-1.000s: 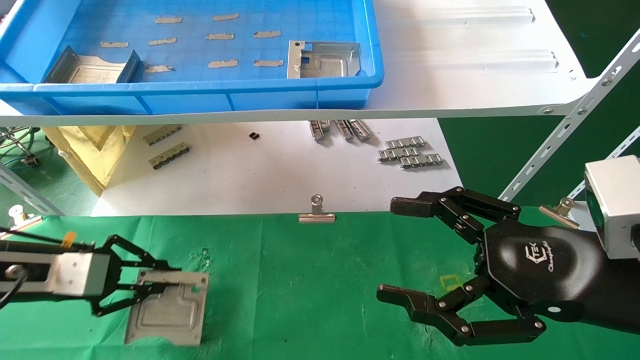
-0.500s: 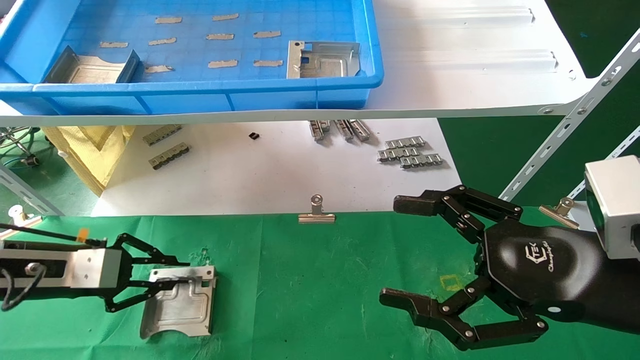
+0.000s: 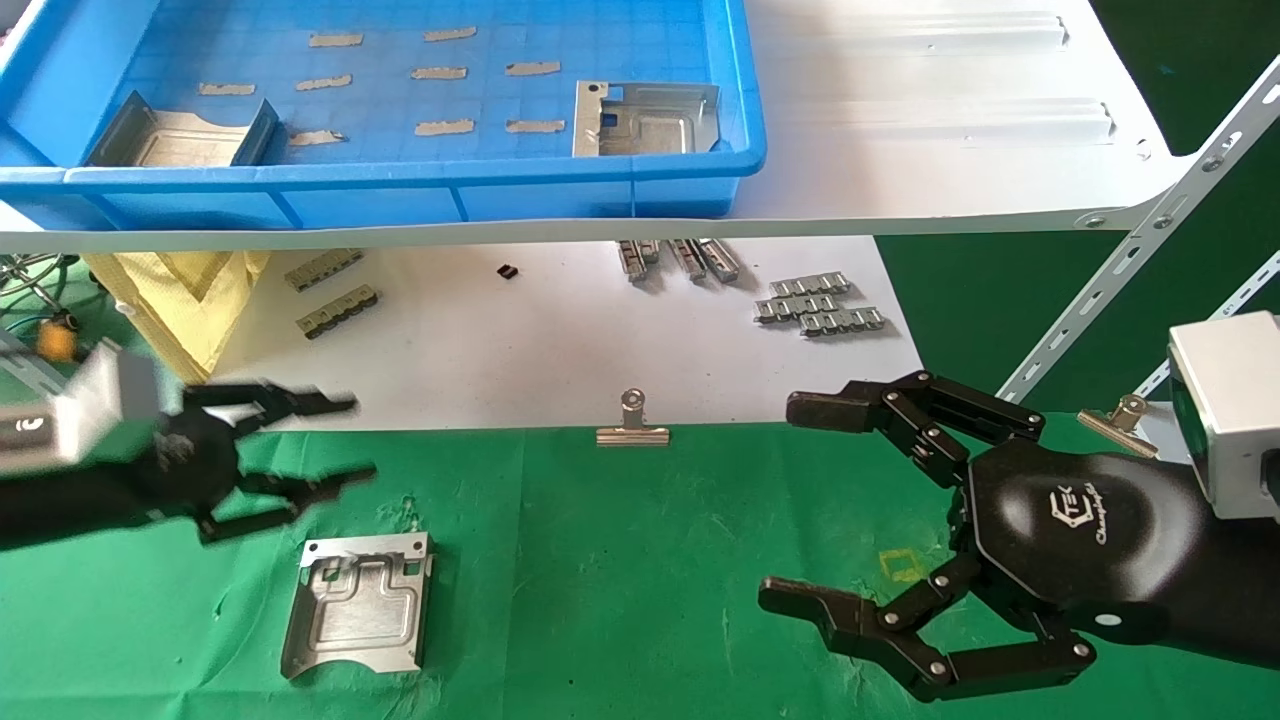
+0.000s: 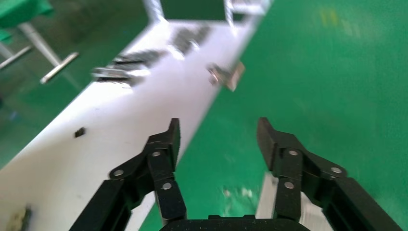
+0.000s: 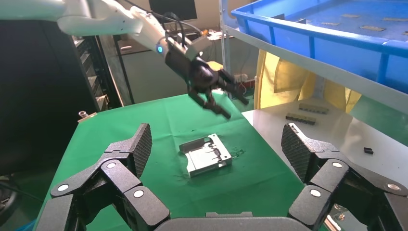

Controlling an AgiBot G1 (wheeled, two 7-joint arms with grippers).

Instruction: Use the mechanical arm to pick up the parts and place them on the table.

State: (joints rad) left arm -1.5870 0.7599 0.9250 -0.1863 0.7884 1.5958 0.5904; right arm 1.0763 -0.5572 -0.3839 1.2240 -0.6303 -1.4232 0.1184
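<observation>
One silver stamped part point(image 3: 358, 605) lies flat on the green cloth table point(image 3: 640, 560) at the front left; it also shows in the right wrist view point(image 5: 206, 155). My left gripper point(image 3: 350, 438) is open and empty. It hangs above and behind the part, near the cloth's back edge, apart from it. The left wrist view shows its jaws point(image 4: 218, 130) spread over the edge of the cloth. Two more parts point(image 3: 180, 135) point(image 3: 645, 120) lie in the blue bin point(image 3: 400, 190). My right gripper point(image 3: 790, 500) is open and empty over the table's right side.
The blue bin stands on the white shelf point(image 3: 950, 150) above the table's back. Below it lies a white sheet point(image 3: 520, 340) with grey ridged strips point(image 3: 820, 305). Binder clips point(image 3: 633, 430) point(image 3: 1120, 418) hold the cloth's back edge. A yellow bag point(image 3: 190, 300) sits at the back left.
My left gripper has let go of the part, which now lies flat on the cloth. It has opened and risen up and back. The right arm has barely moved.
</observation>
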